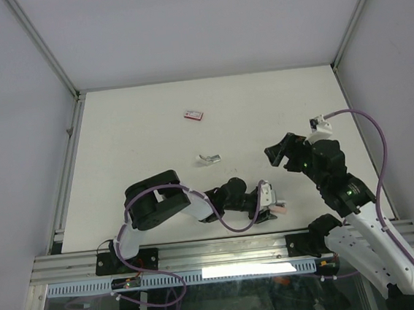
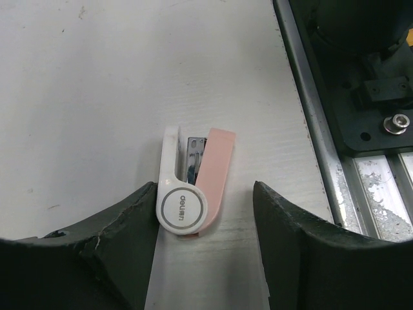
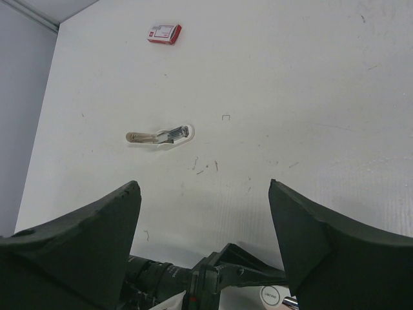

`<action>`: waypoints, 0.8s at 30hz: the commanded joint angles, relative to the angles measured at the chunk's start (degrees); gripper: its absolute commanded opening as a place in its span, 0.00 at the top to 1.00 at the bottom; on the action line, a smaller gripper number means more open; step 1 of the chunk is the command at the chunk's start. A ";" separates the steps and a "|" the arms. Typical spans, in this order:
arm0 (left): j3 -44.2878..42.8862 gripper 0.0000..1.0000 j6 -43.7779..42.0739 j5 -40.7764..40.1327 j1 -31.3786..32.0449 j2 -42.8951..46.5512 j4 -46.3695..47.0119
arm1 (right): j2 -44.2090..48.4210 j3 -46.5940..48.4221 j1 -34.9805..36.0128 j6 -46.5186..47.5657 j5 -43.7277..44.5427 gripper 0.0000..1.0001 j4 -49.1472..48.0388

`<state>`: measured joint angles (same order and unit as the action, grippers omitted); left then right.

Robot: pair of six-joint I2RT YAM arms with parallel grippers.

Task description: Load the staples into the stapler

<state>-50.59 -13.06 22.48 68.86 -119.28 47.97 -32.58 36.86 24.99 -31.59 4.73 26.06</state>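
Left arm (image 1: 164, 199), black with a white link, lies folded low along the near edge, forearm stretched rightward. Its black two-finger left gripper (image 1: 271, 209) is down at table level, jaws partly apart. Right arm (image 1: 360, 217), white and black, leans in toward the middle. Its black right gripper (image 1: 280, 155) is raised, fingers (image 3: 84, 239) spread wide, gripping nothing.

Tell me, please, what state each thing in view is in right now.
Stapler: swung open, metal magazine exposed, lying on its side on the table.
Left gripper: open, jaws either side of the stapler's hub, touching it on one side.
Right gripper: open, empty.
Staple box: lying flat, label up, looks closed.
Small white-and-metal piece: lying flat, untouched.
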 commanded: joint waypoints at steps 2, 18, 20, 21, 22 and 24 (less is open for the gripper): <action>-1.71 0.38 -3.02 -0.26 1.05 0.21 -0.70 | -0.07 -0.12 -0.15 -0.38 -0.16 0.17 -2.68; 2.01 0.83 7.95 -6.88 1.28 4.89 2.66 | -0.88 -0.33 -0.20 -0.66 -1.69 0.18 -3.50; 4.71 0.92 12.28 -9.41 0.80 8.28 3.64 | -1.50 -0.49 -0.21 -0.81 -2.73 0.18 -4.05; 6.18 0.95 14.44 -10.50 0.47 10.20 3.73 | -2.01 -0.58 -0.16 -0.88 -3.38 0.18 -4.39; 7.52 0.96 17.02 -11.24 -0.10 12.30 3.50 | -2.64 -0.73 -0.19 -0.92 -4.10 0.18 -4.81; 10.38 1.00 22.60 -12.62 -1.36 17.46 1.76 | -4.21 -1.20 -0.16 -0.66 -6.64 0.18 -6.48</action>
<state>-43.90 -2.44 14.48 69.30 -112.60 47.42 -34.63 36.56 24.99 -31.97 2.42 25.04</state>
